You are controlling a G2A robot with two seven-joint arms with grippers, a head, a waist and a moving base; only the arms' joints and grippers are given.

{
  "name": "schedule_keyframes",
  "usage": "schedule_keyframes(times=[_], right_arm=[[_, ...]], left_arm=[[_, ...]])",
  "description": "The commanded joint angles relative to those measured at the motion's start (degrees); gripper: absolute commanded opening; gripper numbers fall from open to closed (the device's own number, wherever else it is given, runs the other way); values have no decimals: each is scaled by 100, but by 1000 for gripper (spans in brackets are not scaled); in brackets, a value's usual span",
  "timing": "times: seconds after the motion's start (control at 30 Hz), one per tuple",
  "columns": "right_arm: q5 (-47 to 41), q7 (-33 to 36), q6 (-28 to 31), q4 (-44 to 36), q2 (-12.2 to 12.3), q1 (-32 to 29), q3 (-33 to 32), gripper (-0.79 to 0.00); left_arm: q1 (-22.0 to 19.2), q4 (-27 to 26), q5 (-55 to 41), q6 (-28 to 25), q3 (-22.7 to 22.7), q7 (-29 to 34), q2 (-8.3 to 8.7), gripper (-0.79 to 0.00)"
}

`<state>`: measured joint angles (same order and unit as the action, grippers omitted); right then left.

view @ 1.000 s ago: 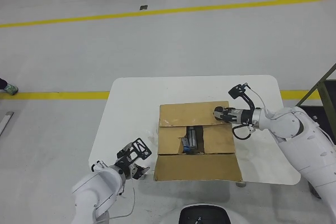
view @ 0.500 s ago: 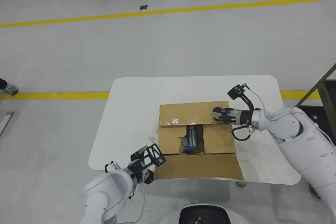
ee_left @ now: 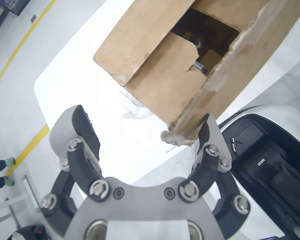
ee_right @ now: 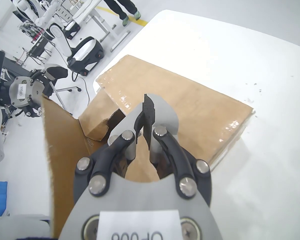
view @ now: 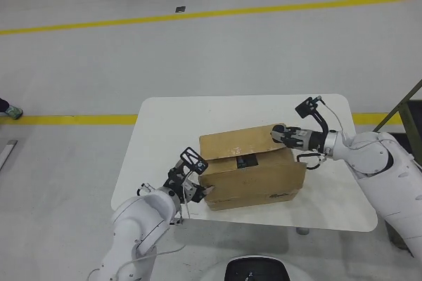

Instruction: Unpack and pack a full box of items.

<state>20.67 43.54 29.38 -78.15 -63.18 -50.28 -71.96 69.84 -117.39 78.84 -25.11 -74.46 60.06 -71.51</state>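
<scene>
The cardboard box (view: 253, 184) sits mid-tabletop, close to the front edge of the white table (view: 165, 133). The left gripper (ee_left: 143, 118) is at its front-left corner with its 2 fingers spread, 1 pad touching the torn corner of the front flap (ee_left: 260, 38). The right gripper (ee_right: 146, 106), at the far-right corner, is pinched together on the far flap (ee_right: 187, 101). Dark items (view: 247, 161) show between the flaps.

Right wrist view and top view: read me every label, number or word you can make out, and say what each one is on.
"OP005": white sticker on the left wrist plate, in the right wrist view.
"OP006", upside down and cut off by the picture's edge, so not certain: second sticker on the right wrist mount.
Small dark print on the box, on its front wall, in the top view: too small to read.
</scene>
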Motion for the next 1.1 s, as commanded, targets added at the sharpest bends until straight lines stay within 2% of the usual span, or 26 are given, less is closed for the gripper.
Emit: schedule_keyframes(times=[0.0, 0.2, 0.43, 0.57, 0.8, 0.9, 1.07], right_arm=[[48, 6, -78, -201, 28, -100, -86, -785], [744, -63, -365, -648, 36, -309, 158, -785], [2036, -883, -1170, -568, -112, -325, 934, -785], [2684, -1002, -1642, -629, -187, -290, 1310, -785], [2928, -1154, -2004, -399, -314, -180, 1657, -785], [2879, -1167, -1999, -344, -345, -148, 1690, -785], [2781, -1076, -1938, -340, -365, -130, 1687, -785]], left_arm=[[-130, 156, 142, 268, 116, 34, -16, 0], [-378, 462, 429, 634, 522, 123, -65, 0], [-518, 669, 655, 829, 763, 108, -98, 0], [-558, 741, 653, 926, 825, 76, -114, 0], [-581, 795, 846, 1129, 830, 204, -123, 0], [-534, 678, 1010, 1346, 789, 249, -125, 0], [-528, 650, 1027, 1366, 779, 252, -125, 0]])
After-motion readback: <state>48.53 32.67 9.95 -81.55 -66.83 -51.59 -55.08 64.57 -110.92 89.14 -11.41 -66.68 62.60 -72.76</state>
